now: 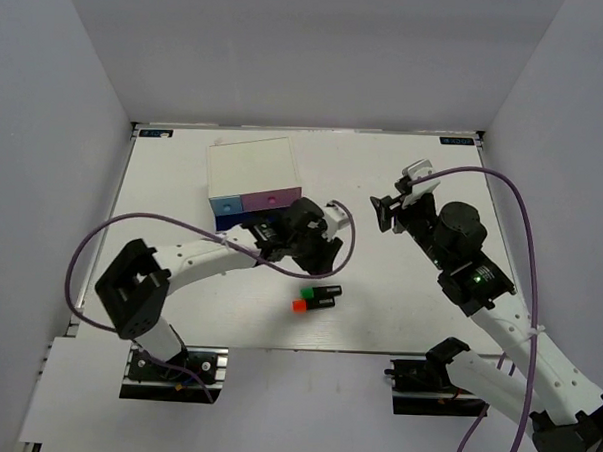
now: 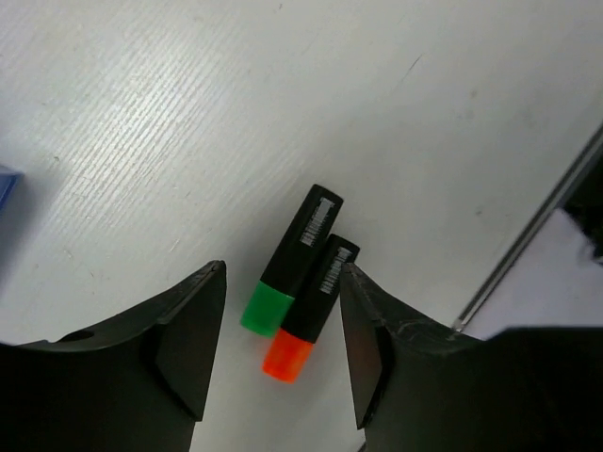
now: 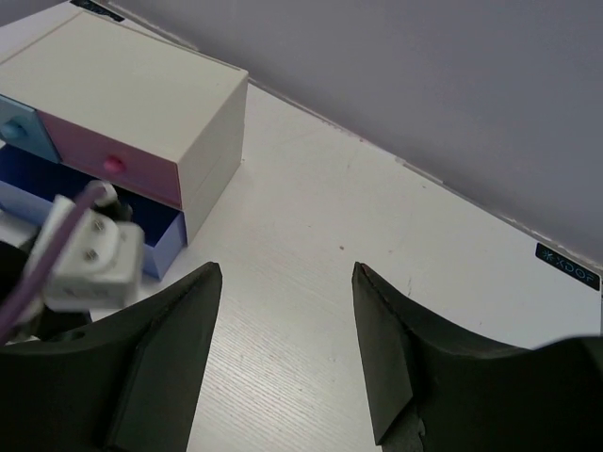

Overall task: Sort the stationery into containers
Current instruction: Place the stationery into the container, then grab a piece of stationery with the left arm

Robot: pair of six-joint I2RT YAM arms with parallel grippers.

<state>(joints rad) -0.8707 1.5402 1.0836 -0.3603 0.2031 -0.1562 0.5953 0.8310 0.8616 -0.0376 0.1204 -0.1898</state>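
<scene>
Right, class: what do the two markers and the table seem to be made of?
The green marker and orange marker: likely plastic, smooth black bodies, coloured ends. The table: white, perhaps laminated or painted wood; fine parallel grain lines show.

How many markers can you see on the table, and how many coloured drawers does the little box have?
Markers: 2 (green-ended marker, orange-ended marker)
Drawers: 3 (light blue drawer, pink drawer, periwinkle drawer, pulled open)
Total: 5
</scene>
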